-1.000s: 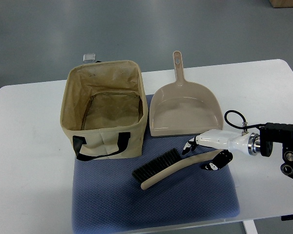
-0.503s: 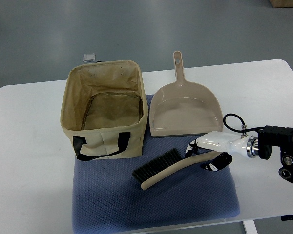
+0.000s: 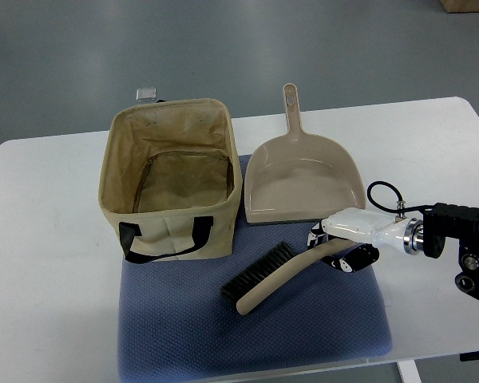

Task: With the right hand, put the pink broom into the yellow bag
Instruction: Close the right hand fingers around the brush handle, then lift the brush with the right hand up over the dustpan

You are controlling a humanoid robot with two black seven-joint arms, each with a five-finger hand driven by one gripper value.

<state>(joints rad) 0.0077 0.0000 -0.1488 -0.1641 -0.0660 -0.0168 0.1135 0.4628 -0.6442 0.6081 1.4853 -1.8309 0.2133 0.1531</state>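
Observation:
The pink broom [image 3: 281, 276], a hand brush with black bristles, lies slanted on the blue mat [image 3: 303, 335] in front of the bag. My right hand [image 3: 335, 249] comes in from the right edge, and its fingers are curled around the end of the broom's handle. The yellow bag [image 3: 169, 233] stands open and upright at the left of the mat, with black handles on its front wall and nothing visible inside. The left arm is out of view.
A pink dustpan [image 3: 303, 183] lies just behind the broom and right of the bag, handle pointing away. The mat lies on a white table [image 3: 48, 263]. A small grey clip [image 3: 147, 93] sits behind the bag.
The right hand has closed around the handle end. The broom has shifted slightly, its handle end drawn up and right and its bristle end swung a little to the right.

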